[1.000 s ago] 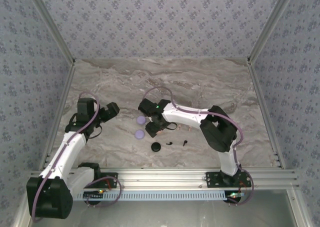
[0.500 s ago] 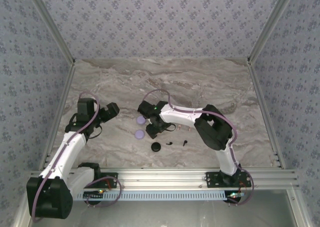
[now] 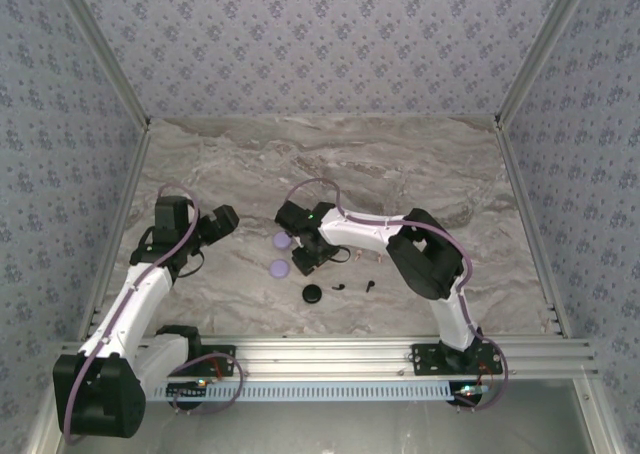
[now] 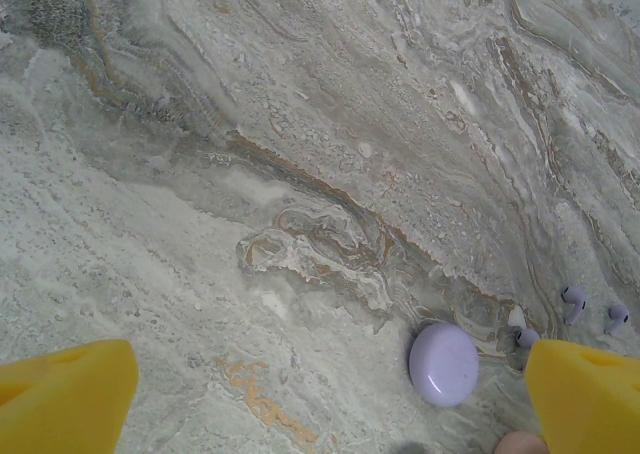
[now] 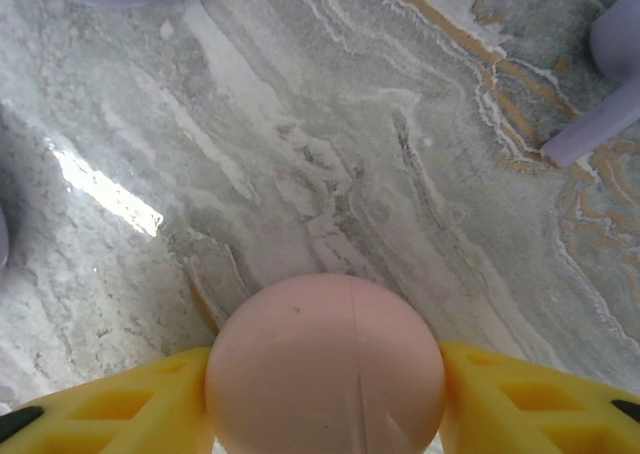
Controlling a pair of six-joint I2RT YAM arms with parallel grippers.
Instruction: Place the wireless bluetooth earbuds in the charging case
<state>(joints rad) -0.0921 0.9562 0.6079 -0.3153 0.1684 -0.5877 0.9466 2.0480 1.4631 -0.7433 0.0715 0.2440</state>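
Right elbow (image 3: 425, 264) sits slightly further left than before; right gripper (image 5: 325, 399) pinches pink round case (image 5: 325, 349), left gripper (image 4: 325, 399) spread empty, lilac earbuds (image 4: 573, 300) loose near lilac case (image 4: 443, 363); hazard: rounded shell may squirt free.

Soft, even overhead light is given; shadows are faint. A white glare patch is caught on the marble table (image 5: 105, 189). The pink round case (image 5: 325, 374) is rendered in focus.
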